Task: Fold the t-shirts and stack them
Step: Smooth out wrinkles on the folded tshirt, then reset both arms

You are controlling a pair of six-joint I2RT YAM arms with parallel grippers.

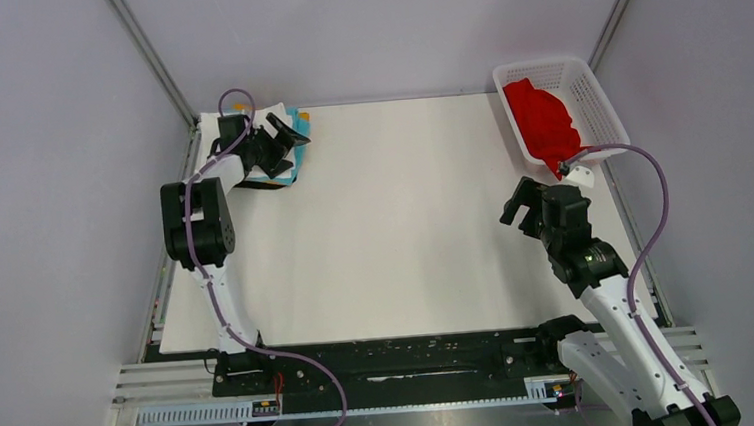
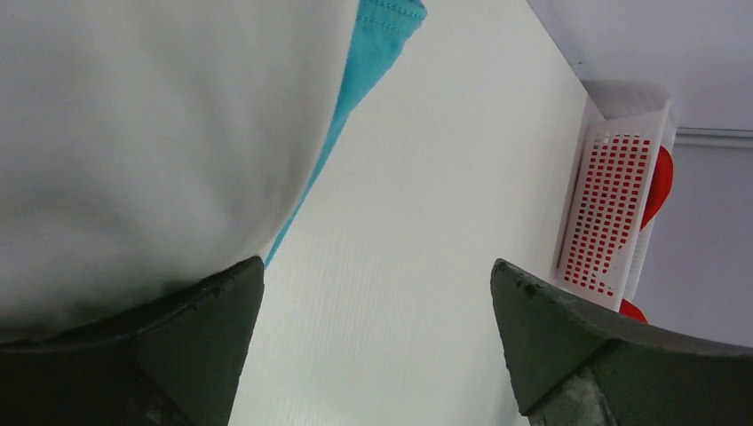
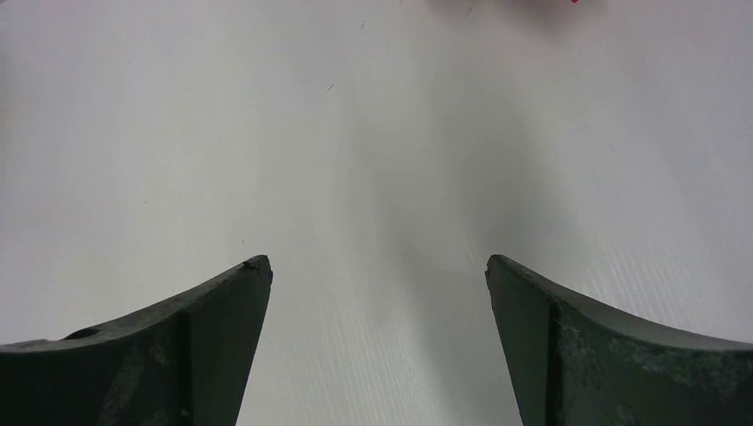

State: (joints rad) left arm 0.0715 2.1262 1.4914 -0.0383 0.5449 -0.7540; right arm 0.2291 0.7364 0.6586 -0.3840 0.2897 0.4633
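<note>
One red t-shirt (image 1: 540,121) in basket (image 1: 596,99), left pincer (image 2: 377,273) spread beside white t-shirt (image 2: 133,115)

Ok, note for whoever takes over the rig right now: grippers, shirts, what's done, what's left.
Left gripper: jaws open, empty, at the folded stack of t-shirts, white cotton one on top, far left corner.
Right gripper: jaws open, empty, over bare table near the white plastic mesh basket.
Done: stack built.
Left: crumpled red cotton t-shirt in basket, to fold and stack.
</note>
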